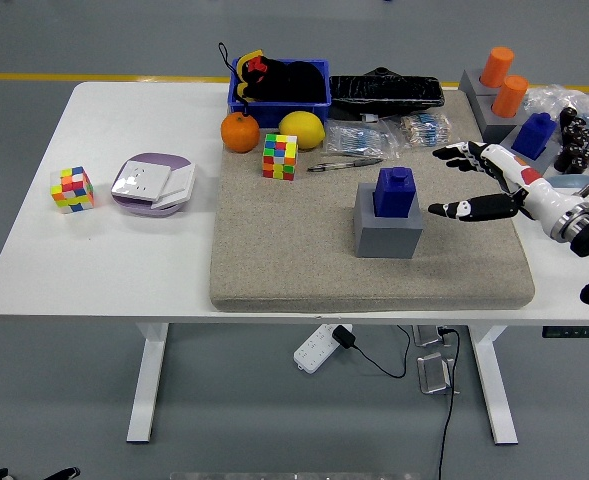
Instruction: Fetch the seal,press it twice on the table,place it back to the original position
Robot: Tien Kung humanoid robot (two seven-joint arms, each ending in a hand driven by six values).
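My right hand (pixel 489 180) hovers with fingers spread wide, holding nothing, just right of the blue seal (pixel 395 192) on its grey block (pixel 386 235)

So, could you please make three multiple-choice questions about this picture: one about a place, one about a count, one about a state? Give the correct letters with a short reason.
1. Where is the blue seal in the middle of the mat?
A. on the grey block
B. inside the blue bin
C. beside the white dish

2. How many colourful puzzle cubes are on the table?
A. one
B. two
C. four

3. What is the state of the right hand?
A. closed around the seal
B. open, holding nothing
C. pressing on the orange

Answers:
1. A, the seal sits on top of the grey block on the beige mat.
2. B, one cube lies on the mat and another cube at the table's left end.
3. B, its fingers are spread, just right of the seal and not touching it.
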